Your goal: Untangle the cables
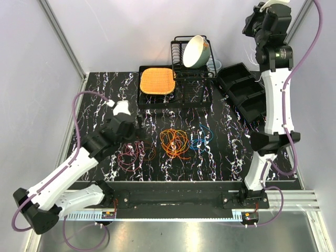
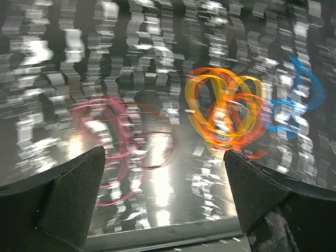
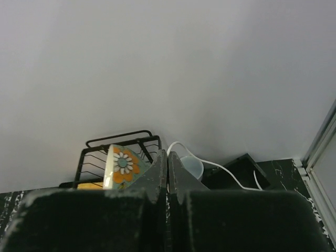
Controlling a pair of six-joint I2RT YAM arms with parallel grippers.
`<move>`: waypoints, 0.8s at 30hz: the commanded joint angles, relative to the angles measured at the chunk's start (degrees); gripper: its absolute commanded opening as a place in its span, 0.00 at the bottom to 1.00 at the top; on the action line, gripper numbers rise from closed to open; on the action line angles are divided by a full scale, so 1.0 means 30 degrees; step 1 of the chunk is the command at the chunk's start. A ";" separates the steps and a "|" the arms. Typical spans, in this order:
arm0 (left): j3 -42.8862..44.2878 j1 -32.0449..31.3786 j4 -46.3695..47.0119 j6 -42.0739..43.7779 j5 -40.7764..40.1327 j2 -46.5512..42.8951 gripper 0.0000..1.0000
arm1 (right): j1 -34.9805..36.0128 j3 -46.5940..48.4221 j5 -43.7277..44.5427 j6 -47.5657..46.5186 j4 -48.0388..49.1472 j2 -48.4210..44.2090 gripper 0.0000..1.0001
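- Overhead view reading sharp, evenly lit; glare pooling on the brushed metal shelf (image 1: 184,236).
- Left wrist view smearing badly: thin orange looped cables (image 2: 226,113) and glossy black marbled tabletop (image 2: 157,184) streaking.
- Right wrist view showing dim at the bottom.

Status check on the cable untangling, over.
Left gripper open, empty, by maroon cables. Right gripper shut, raised clear. Orange cables, blue cables lie alongside. Nothing blocking.
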 commanded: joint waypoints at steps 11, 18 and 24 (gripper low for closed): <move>-0.0281 0.0100 -0.2783 0.2967 -0.2360 -0.5185 0.99 | -0.3448 0.3320 -0.4060 0.2250 0.1192 0.4488 0.00; -0.0724 0.0071 -0.2197 0.3082 -0.2950 -0.5889 0.99 | -0.3653 0.3232 -0.5523 0.2427 0.2012 0.5778 0.00; -0.0782 0.0071 -0.2079 0.3141 -0.2743 -0.6182 0.99 | -0.3771 0.3026 -0.6550 0.2544 0.2978 0.6657 0.00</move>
